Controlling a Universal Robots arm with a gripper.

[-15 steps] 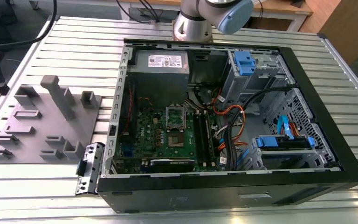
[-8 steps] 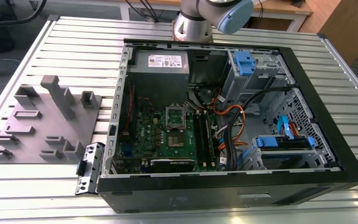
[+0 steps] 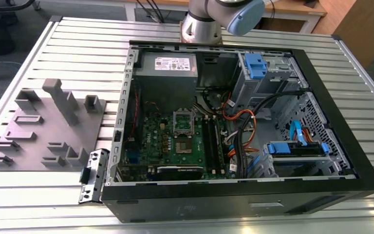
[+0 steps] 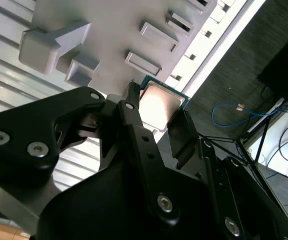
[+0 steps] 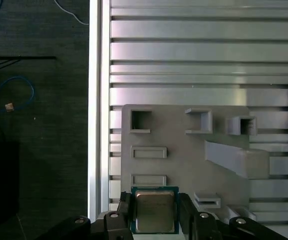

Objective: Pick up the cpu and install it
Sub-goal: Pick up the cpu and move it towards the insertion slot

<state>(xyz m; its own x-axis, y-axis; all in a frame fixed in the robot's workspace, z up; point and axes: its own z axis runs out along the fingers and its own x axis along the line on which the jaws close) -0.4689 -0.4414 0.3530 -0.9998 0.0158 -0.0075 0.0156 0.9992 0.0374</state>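
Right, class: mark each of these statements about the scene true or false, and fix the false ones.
1. The cpu sits between the jaws. True.
2. The case is closed up. False: it is open, and the green board shows inside.
3. The grey tray lies on a slatted table. True.
4. The cpu is seated on the board. False: it is between the jaws, in front of the tray.

Slatted aluminium table [image 3: 44, 204], dark carpeted floor [image 5: 33, 160] — wooden furniture [image 3: 359, 24] behind
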